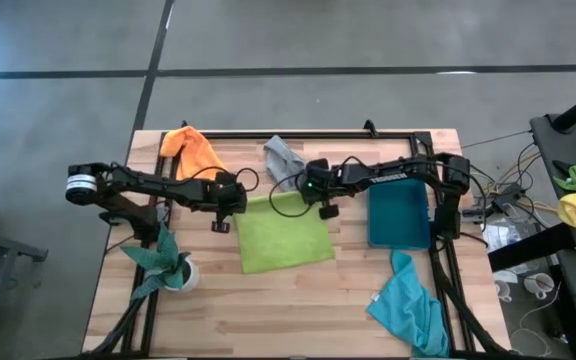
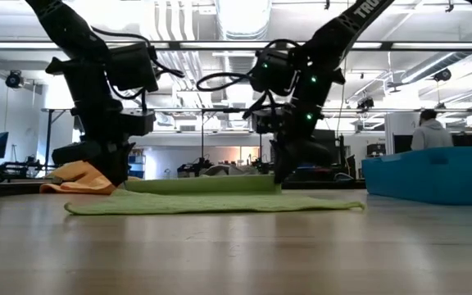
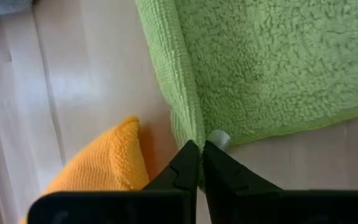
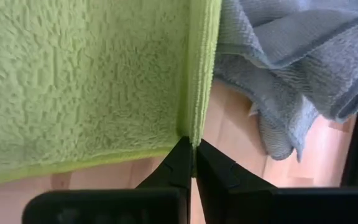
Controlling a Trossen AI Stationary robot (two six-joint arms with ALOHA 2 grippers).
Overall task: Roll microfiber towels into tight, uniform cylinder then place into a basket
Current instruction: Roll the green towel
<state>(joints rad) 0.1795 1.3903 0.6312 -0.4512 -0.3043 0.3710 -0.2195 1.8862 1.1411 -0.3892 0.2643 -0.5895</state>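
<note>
Lime green towel (image 1: 282, 234), far corners pinched in both closed jaws.

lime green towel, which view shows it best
The high view: the whole lime green towel lies mid-table, its far edge held up by both grippers. The low view shows it edge-on, a thin strip. Each wrist view shows only one corner, pinched by the left gripper or right gripper.

Lime green towel (image 1: 283, 238) at table (image 1: 268, 320) centre, rear edge held up. 2 towels at rear edge: 1 (image 1: 196, 152) left, 1 (image 1: 284, 156) centre. Basket (image 1: 399, 214) right of lime green towel. 4th towel (image 1: 410, 305) at front-right corner. Plant (image 1: 171, 262) front-left.
</note>
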